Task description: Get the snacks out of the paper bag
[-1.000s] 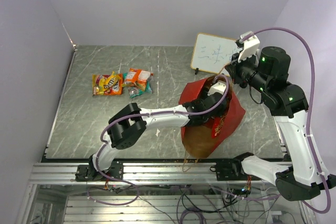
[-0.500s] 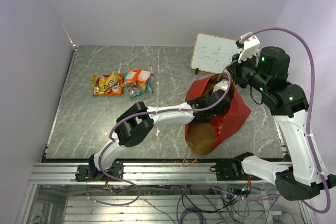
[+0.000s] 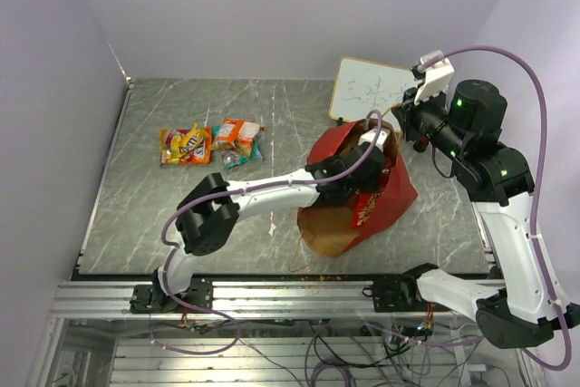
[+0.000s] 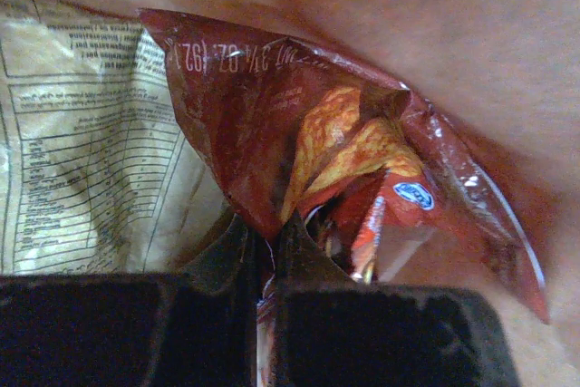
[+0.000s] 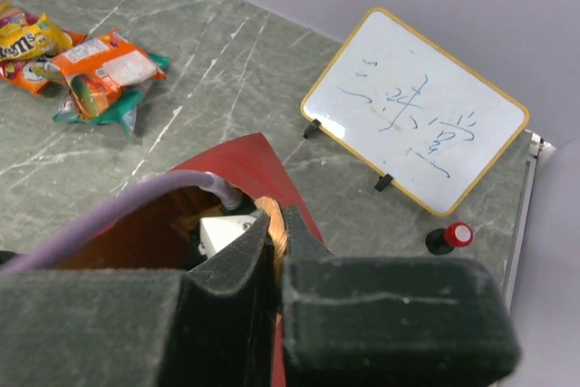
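The red paper bag [image 3: 391, 195] lies tilted on the table, its mouth facing up. My left arm reaches into it. In the left wrist view my left gripper [image 4: 269, 229] is shut on a crumpled edge of a red chip bag [image 4: 299, 124] against the brown inside wall [image 4: 426, 15]. Beside it lies a tan chip bag [image 4: 82, 133], printed back showing. My right gripper [image 5: 279, 224] is shut on the bag's cord handle [image 5: 276, 215] above the red rim [image 5: 245, 156]; from above that gripper [image 3: 397, 124] sits at the bag's back edge. Several snacks [image 3: 186, 144] [image 3: 240, 138] lie on the table to the left.
A small whiteboard [image 3: 367, 92] stands at the back right, with a red-capped dark bottle [image 5: 450, 237] on the table beside it. The left arm's purple cable [image 5: 109, 210] runs into the bag's mouth. Walls close off the left and right sides.
My left gripper has shut on the red chip bag inside the paper bag. The paper bag has shifted slightly left. The right gripper still holds the handle.
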`<action>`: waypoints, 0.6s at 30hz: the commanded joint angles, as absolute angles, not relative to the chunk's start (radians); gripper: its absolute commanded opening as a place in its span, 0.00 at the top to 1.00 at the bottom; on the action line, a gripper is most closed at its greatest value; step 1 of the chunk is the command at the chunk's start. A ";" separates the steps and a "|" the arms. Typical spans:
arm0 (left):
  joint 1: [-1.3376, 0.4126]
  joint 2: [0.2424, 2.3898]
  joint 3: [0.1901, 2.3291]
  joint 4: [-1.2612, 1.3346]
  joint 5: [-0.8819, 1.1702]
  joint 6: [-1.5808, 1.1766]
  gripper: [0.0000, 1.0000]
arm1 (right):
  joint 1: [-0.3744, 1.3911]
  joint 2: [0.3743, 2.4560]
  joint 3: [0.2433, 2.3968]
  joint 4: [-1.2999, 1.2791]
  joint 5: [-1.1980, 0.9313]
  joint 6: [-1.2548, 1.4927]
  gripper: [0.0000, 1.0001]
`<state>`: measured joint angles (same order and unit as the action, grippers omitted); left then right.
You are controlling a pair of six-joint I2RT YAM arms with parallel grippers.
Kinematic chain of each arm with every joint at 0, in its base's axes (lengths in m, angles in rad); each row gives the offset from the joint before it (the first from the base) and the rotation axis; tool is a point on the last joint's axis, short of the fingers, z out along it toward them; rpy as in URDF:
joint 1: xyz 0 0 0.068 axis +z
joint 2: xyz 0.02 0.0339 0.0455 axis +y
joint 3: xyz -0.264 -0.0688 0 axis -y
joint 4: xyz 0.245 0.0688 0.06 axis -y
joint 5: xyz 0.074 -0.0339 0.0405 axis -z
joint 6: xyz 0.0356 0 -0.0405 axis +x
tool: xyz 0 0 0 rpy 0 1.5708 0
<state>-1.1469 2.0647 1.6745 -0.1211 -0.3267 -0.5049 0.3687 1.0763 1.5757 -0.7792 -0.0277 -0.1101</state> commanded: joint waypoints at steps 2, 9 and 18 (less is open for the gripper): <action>-1.141 1.921 1.653 -0.135 -0.274 -0.473 0.93 | 0.369 1.033 1.558 -0.639 0.006 -0.126 1.00; -1.140 1.817 1.641 -0.221 -0.296 -0.397 0.93 | 0.370 1.017 1.512 -0.607 0.040 -0.123 1.00; -1.136 1.654 1.654 -0.315 -0.236 -0.315 0.93 | 0.370 1.021 1.498 -0.577 0.069 -0.121 1.00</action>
<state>-1.1442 1.7512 1.6402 -0.2928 -0.2848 -0.3683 0.3687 1.0496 1.4906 -0.7170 0.0391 -0.1162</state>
